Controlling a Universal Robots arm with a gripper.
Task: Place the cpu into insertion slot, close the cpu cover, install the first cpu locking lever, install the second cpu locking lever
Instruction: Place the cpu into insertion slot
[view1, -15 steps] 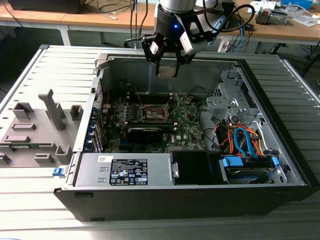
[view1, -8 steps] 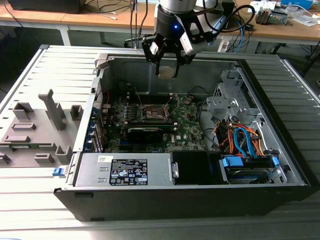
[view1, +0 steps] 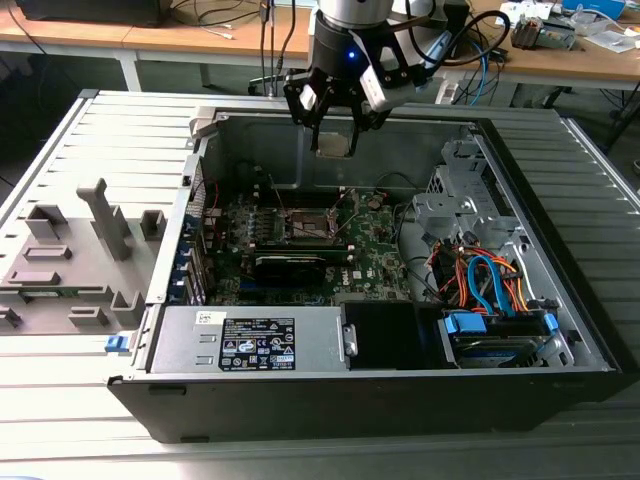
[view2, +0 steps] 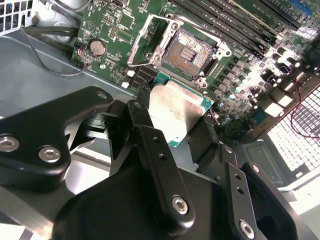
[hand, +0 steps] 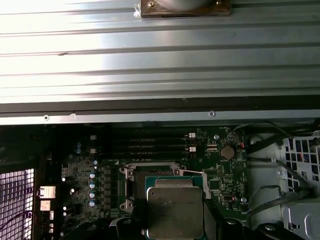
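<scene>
Above one insertion slot (view2: 192, 52), one pincer (view1: 335, 128) clamping one cpu (view2: 175, 110)

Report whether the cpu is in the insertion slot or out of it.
Out. The hand grips the cpu above the motherboard; the insertion slot shows its bare dark centre in the second wrist view.

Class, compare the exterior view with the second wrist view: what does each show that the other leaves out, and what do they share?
Exterior view: the whole open computer case, its power supply, the blue and orange cables, and a grey fixture tray at the exterior view's left. Second wrist view: the cpu's green border and the screws on the gripper's black links. Both: the gripper shut on the cpu, held clear of the empty insertion slot.
</scene>
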